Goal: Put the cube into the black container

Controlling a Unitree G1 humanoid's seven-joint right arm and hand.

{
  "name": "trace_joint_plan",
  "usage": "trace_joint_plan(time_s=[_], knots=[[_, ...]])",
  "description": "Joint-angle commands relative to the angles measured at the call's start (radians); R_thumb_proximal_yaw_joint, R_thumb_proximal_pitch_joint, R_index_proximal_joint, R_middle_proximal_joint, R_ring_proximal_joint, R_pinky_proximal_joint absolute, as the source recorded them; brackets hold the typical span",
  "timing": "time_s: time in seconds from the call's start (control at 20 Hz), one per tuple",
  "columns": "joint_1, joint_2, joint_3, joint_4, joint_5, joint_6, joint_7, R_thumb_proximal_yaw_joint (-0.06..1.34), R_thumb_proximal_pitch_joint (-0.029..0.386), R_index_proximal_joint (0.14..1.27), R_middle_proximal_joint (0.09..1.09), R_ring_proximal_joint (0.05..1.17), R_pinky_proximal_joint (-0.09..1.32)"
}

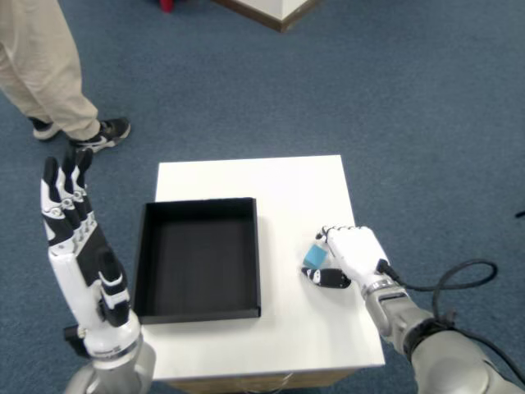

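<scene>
Right hand (pixel 354 253) low over the right side of the white table (pixel 287 176), knuckles up, fingers curled downward. Open around the cube (pixel 315 258), a small blue block in nearly full view at the hand's left edge. Black-tipped thumb (pixel 326 278) tucked just below the cube, fingertips (pixel 324 236) hooked just above it, so flanked on 2 sides (cannot tell whether lifted or touching the tabletop). White palm shell just right of the cube.

Behind the hand, grey wrist and forearm (pixel 410 328) running toward the lower right corner, with a black cable (pixel 459 275) looping off beside it.

Left of the hand, across a strip of bare tabletop, the black container (pixel 198 258): a shallow open box with 4 low walls, nothing inside, sitting squarely on the table's left half. Cube well apart from it, outside the right wall.

Farther left, past the container and off the table edge, the left hand (pixel 78 246) raised upright, fingers straight and together, holding nothing.

Beyond the table, blue carpet (pixel 369 98) all round, and at the far upper left a person's leg (pixel 41 66) in beige trousers with a dark shoe (pixel 98 136).
</scene>
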Motion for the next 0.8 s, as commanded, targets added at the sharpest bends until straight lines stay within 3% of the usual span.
trace_joint_plan(time_s=[0.05, 0.8], knots=[[-0.032, -0.033, -0.017, 0.019, 0.025, 0.018, -0.002, 0.60, -0.016, 0.47, 0.54, 0.58, 0.66], [-0.019, -0.035, -0.015, 0.018, 0.024, 0.007, -0.025, 0.58, -0.014, 0.50, 0.55, 0.58, 0.64]])
